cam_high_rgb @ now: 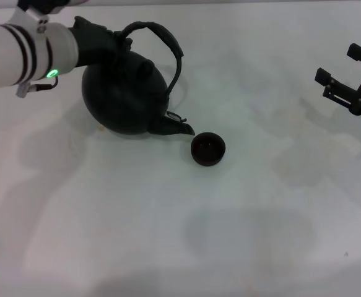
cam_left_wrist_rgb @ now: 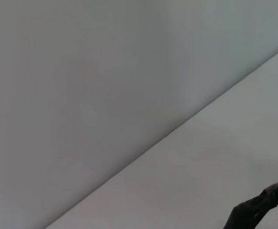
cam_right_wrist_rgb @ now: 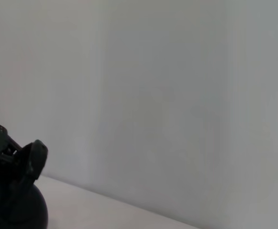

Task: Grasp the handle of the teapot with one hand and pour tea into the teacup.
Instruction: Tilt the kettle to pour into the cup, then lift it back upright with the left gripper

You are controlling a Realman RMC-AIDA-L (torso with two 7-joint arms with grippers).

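The black round teapot is tilted on the white table, its short spout pointing down toward the small dark teacup, which stands just beyond the spout tip. The arched handle loops over the pot's top. My left gripper is shut on the handle's far-left end, at the pot's upper left. A dark bit of the handle shows in the left wrist view. My right gripper hovers open at the right edge, far from both. In the right wrist view part of the teapot shows.
The white table stretches out in front of the teapot and the cup. A pale wall rises behind the table's far edge.
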